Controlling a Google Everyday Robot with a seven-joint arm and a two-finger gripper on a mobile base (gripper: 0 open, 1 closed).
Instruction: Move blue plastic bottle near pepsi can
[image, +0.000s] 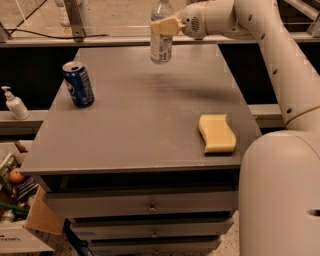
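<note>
The blue plastic bottle (161, 40), clear with a pale label, is at the far middle of the grey table (140, 125), lifted slightly off the surface. My gripper (163, 26) reaches in from the right and is shut on the bottle's upper part, with a tan finger (167, 25) across it. The bottle's cap is cut off by the top edge of the view. The pepsi can (78, 83), blue with a silver top, stands upright near the table's left edge, well to the left of and nearer than the bottle.
A yellow sponge (216, 132) lies near the table's front right. A small white pump-dispenser bottle (14, 104) stands on a lower shelf to the left. Boxes and clutter (20, 200) sit on the floor at lower left. My arm's white body (280, 200) fills the right side.
</note>
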